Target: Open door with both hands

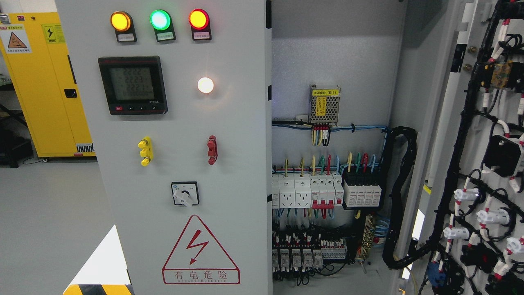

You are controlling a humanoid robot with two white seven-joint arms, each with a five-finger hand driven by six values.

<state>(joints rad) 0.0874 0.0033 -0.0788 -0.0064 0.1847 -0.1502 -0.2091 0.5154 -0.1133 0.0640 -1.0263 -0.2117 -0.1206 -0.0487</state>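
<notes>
Neither robot hand is in frame, so I cannot tell whether the fingers are apart, together or clamped on anything.

Grey electrical cabinet fills the view. Left door [172,164] is closed and faces the camera. Right door [470,155] is swung wide open at the right edge, its inner face showing with black cable bundles [458,164] and white connector caps running down it.

On the closed left door:
- three lit indicator lamps across the top: amber [120,21], green [160,19], red [199,19]
- digital meter [132,85] below them, display on
- white lit lamp [205,85] just right of the meter
- yellow handle [145,151] and red handle [211,150] at mid height, well apart
- rotary selector switch [185,194] under them
- red triangular shock-warning sign [200,250] near the bottom

Cabinet interior [335,61] is exposed through the open right side: small power supply [324,105] with yellow label near the top, row of white breakers [307,190] mid height with coloured wires into them, black terminal blocks [303,250] lower down, thick black cable loop [399,196] along the right wall.

Yellow safety cabinet [45,82] stands behind, on the left, on a grey floor [49,213].
</notes>
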